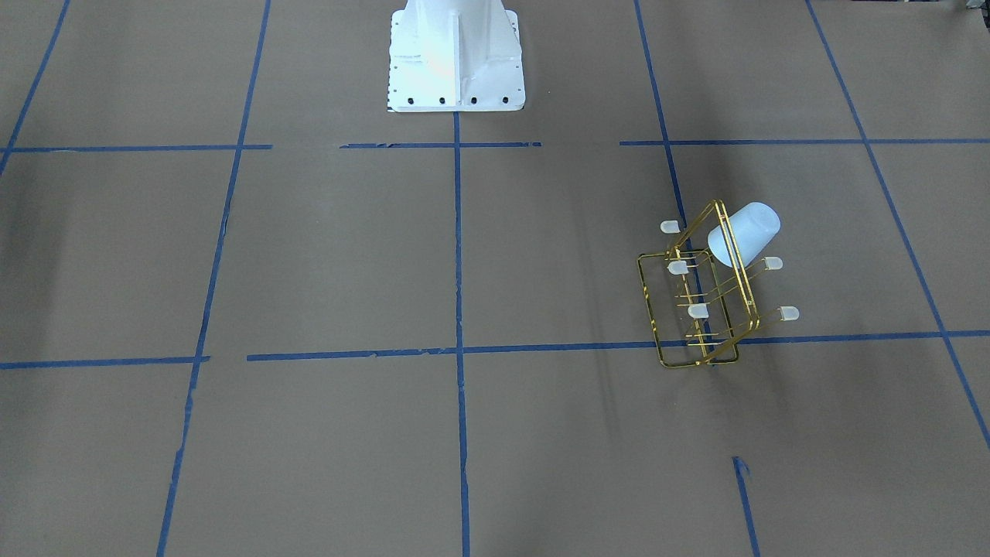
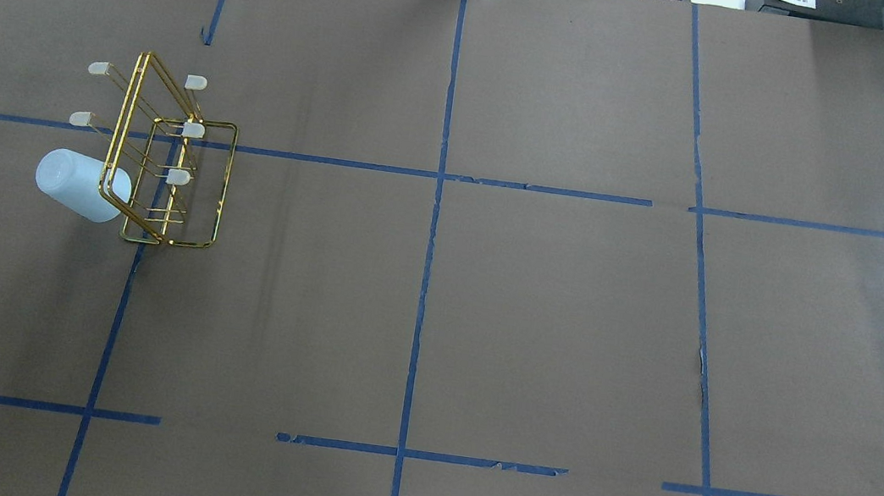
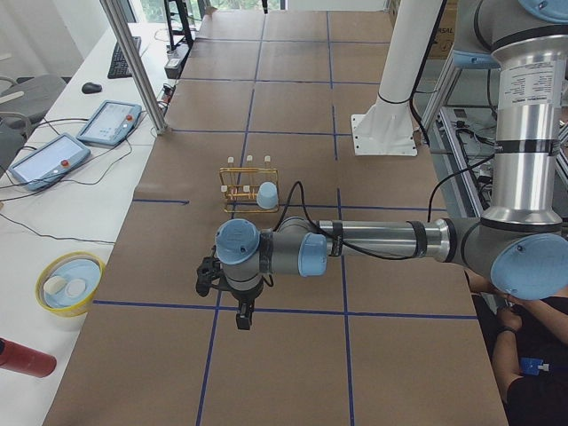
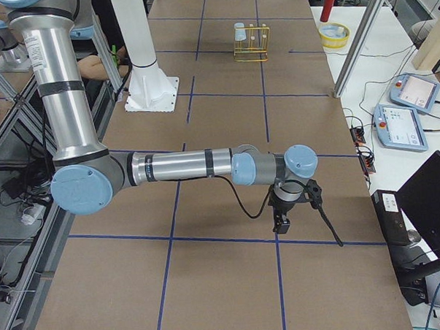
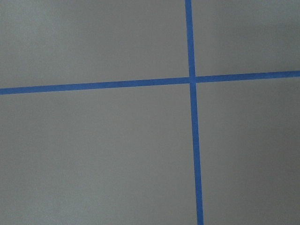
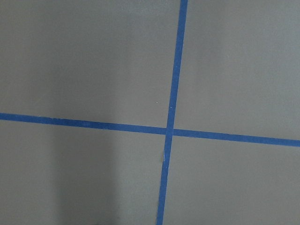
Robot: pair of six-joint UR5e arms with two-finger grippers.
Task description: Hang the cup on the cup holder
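Note:
The cup point(image 1: 744, 232) hangs tilted, mouth over an upper prong on the outer side of the gold wire cup holder point(image 1: 737, 263). Both show in the overhead view on the table's left: the cup point(image 2: 79, 185), the cup holder point(image 2: 227, 186). They appear small in the side views too: the cup point(image 3: 266, 194) and cup holder point(image 3: 248, 188). My left gripper point(image 3: 244, 318) points down, well short of the holder, nothing seen in it. My right gripper point(image 4: 281, 222) points down at the table's other end. Both show only in side views, so I cannot tell whether they are open or shut.
The white robot base point(image 1: 456, 62) stands at the table's middle edge. A yellow bowl point(image 3: 69, 282), a red bottle point(image 3: 22, 359) and teach pendants point(image 3: 111, 122) lie on the white side bench. An aluminium post point(image 3: 133, 62) stands at the table's far edge.

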